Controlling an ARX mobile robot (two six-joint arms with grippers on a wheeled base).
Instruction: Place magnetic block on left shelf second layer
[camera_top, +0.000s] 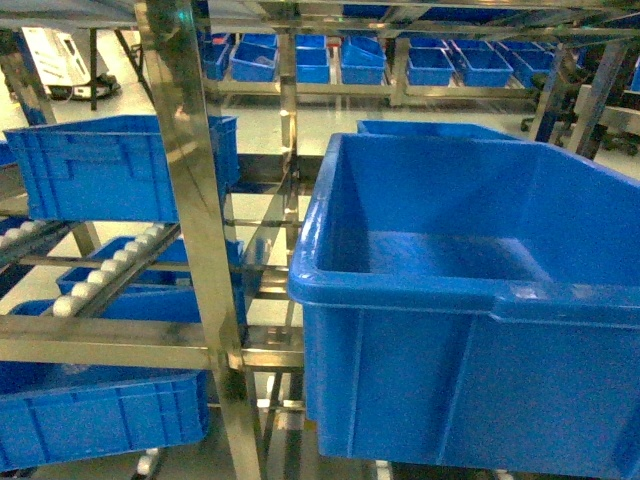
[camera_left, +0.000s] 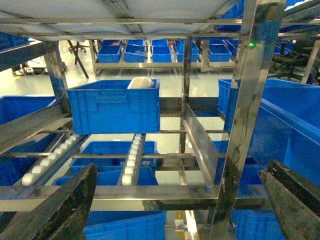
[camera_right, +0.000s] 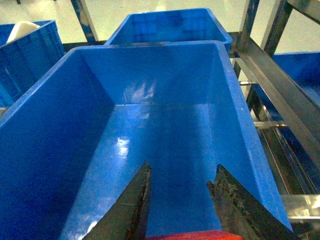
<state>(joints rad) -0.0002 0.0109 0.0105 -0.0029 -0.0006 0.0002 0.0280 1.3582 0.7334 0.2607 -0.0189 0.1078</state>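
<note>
Red magnetic block (camera_right: 192, 235) above deep crate (camera_right: 45, 125)

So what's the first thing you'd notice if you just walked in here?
The huge deep blue bin on the right fills almost half the head view, and it looks empty inside. The shiny steel rack with white rollers stands to its left, holding smaller blue bins. In the right wrist view, the right hand hangs over the big bin with a bit of something red at the bottom edge between its fingers.
</note>
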